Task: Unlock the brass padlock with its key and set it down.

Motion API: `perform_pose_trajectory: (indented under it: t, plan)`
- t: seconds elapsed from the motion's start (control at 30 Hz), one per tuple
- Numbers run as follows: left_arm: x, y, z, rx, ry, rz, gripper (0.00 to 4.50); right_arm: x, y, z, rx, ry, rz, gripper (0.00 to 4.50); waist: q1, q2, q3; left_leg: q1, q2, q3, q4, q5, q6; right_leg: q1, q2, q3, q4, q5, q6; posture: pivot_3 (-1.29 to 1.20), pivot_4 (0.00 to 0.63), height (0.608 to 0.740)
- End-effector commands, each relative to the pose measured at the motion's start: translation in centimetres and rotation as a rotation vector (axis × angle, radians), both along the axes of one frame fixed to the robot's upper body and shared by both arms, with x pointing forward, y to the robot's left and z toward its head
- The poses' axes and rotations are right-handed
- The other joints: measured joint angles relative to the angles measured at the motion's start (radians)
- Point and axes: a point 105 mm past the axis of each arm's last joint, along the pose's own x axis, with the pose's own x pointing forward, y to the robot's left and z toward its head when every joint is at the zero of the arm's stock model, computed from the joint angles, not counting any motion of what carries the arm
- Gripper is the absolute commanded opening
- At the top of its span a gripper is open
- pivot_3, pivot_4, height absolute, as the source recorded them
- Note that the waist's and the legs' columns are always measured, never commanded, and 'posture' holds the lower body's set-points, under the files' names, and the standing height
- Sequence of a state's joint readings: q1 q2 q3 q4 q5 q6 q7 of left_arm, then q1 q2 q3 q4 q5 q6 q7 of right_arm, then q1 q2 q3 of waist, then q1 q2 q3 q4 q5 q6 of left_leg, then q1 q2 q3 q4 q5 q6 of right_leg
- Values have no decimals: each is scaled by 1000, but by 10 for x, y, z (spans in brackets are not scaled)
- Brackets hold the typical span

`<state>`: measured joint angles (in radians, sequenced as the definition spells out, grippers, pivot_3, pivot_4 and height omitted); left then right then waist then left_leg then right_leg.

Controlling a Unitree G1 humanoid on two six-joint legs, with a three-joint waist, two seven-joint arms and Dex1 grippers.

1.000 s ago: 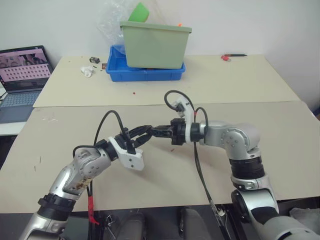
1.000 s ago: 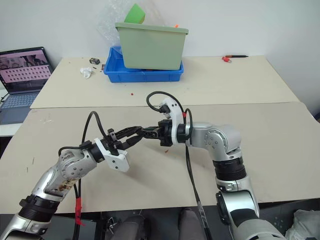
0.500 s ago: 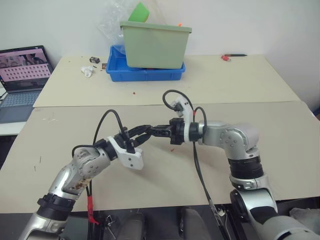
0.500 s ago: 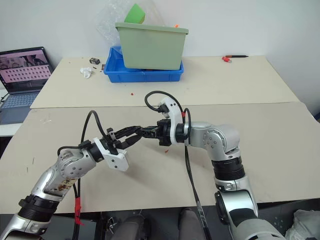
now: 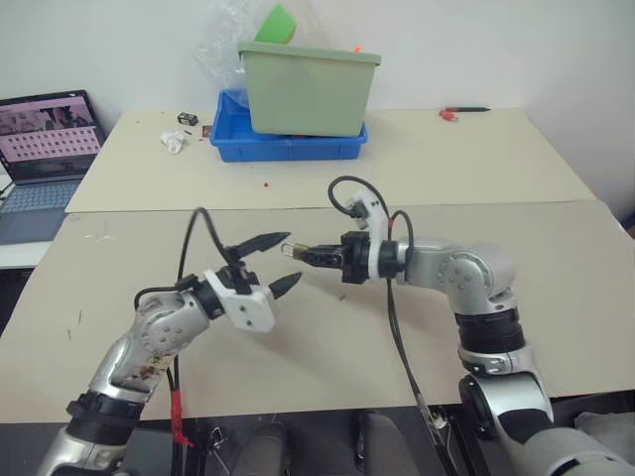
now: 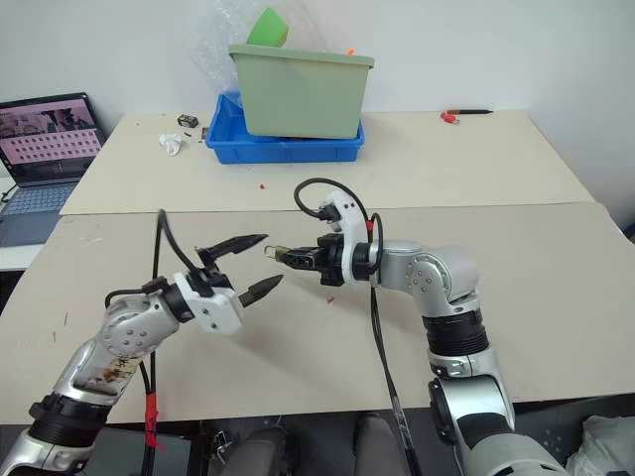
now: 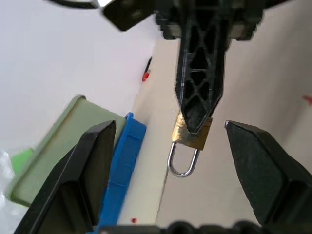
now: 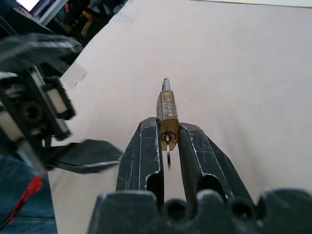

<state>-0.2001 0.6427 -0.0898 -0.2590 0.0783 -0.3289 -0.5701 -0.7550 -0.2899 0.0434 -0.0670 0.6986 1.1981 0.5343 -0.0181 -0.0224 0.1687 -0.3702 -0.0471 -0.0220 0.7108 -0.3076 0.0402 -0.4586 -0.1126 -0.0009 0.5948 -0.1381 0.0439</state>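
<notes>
The brass padlock [image 8: 167, 111] is pinched at its body between the fingertips of my right gripper [image 5: 302, 253], which is shut on it above the table's middle. Its silvery shackle [image 7: 183, 164] points toward my left gripper [image 5: 276, 263] and looks closed. A thin metal sliver [image 8: 167, 152], apparently the key seen edge-on, sticks out of the keyhole between the right fingers. My left gripper stands open just short of the padlock [image 6: 273, 250], its two fingers [image 7: 92, 161] spread wide on either side with nothing between them.
At the back stand a green bin [image 5: 308, 87] on a blue tray [image 5: 283, 144], with small white scraps [image 5: 173, 141] beside them. A laptop [image 5: 45, 149] sits far left. A red-tipped pen [image 5: 461, 112] lies back right. Cables loop over both wrists.
My left gripper has opened wide, rolled and pulled slightly away from the right gripper's tip, which it had been closed against. The right gripper still holds the padlock in place.
</notes>
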Motion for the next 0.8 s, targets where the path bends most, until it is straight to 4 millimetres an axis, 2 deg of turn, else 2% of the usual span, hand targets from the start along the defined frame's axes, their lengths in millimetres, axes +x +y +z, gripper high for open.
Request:
perform_pose_trajectory:
  t: [0.03, 0.07, 0.17, 0.27, 0.3, 0.43, 0.8]
  plan:
    - [-10, 1, 19, -268, 373, -103, 3798, 4, -14, 18, 42, -71, -2, 118, 0, 0, 0, 0, 0, 0, 0, 0, 0, 0, 0, 0, 0, 0, 0, 0, 150, 732]
    - [-8, 2, 21, -317, 454, -106, 3798, 3, -17, 19, 43, -70, 5, 118, 0, 0, 0, 0, 0, 0, 0, 0, 0, 0, 0, 0, 0, 0, 0, 0, 150, 732]
    - [-7, 4, 26, -406, 628, -123, 3056, -1, -24, 19, 47, -64, 39, 118, -2, 0, 0, 0, 0, 0, 1, 0, 0, 1, 1, 0, 0, 0, 1, 0, 150, 732]
    - [-16, 0, 21, -420, 791, -173, 1918, -8, -25, 21, 64, -48, 87, 118, -8, 0, 0, 1, 0, 0, 1, 0, 0, 1, 2, 0, 0, 0, 1, 0, 150, 732]
    - [-18, -2, 20, -420, 828, -183, 1395, -10, -25, 21, 68, -47, 101, 118, -10, 0, 0, 1, 0, 0, 1, 0, 0, 1, 2, 1, 0, 0, 1, 0, 150, 732]
    - [-21, -5, 17, -392, 863, -190, 54, -21, -25, 18, 67, -31, 160, 118, -12, 0, 0, 1, 0, 0, 1, 0, 0, 1, 2, 1, 0, 0, 1, 0, 150, 732]
    - [-19, -10, 18, -391, 864, -195, 19, -38, -20, 3, 31, -19, 230, 118, -6, 0, 0, 1, 0, 0, 1, 0, 0, 1, 2, 2, -1, 0, 0, 0, 150, 732]
